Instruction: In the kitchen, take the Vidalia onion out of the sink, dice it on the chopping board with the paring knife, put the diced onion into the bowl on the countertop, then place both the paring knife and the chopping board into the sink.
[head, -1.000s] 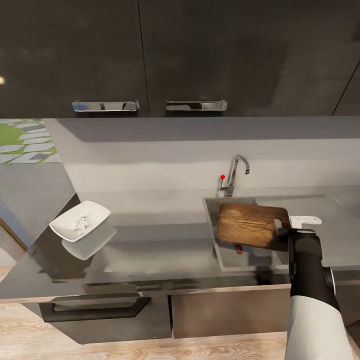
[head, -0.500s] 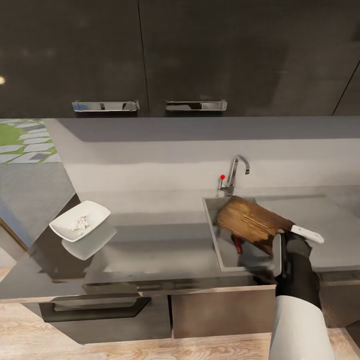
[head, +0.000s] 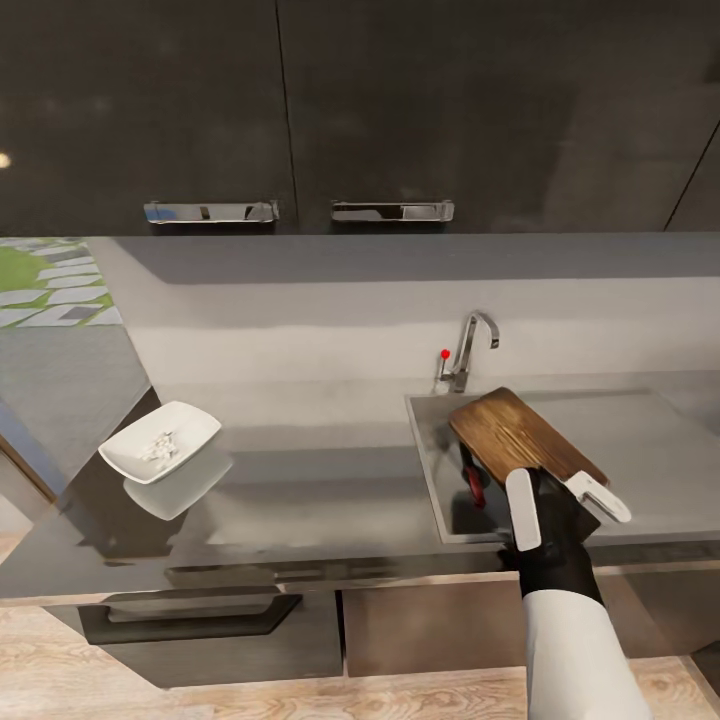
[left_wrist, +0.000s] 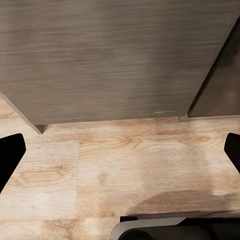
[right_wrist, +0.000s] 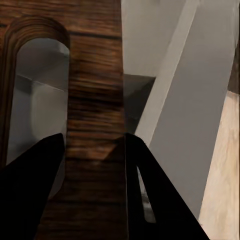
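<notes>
A home kitchen: a glossy dark grey worktop (head: 300, 500) with a steel sink (head: 440, 500) and chrome tap (head: 470, 345) at right, dark wall cabinets (head: 300, 110) with bar handles above, and wood flooring (head: 300, 700) near.

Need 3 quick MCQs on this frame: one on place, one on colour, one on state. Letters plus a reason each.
1. Where is the paring knife?
A. in the sink
B. in the bowl
C. on the floor

2. Colour of the tap knob?
A. blue
B. red
C. green

3. The right gripper is:
A. open and free
B. shut on the chopping board
C. shut on the tap

Key: 1 A, its red handle lies in the sink basin under the board. 2 B, a red dot beside the spout. 3 B, its fingers clamp the chopping board at the slot-handle end above the basin.
</notes>
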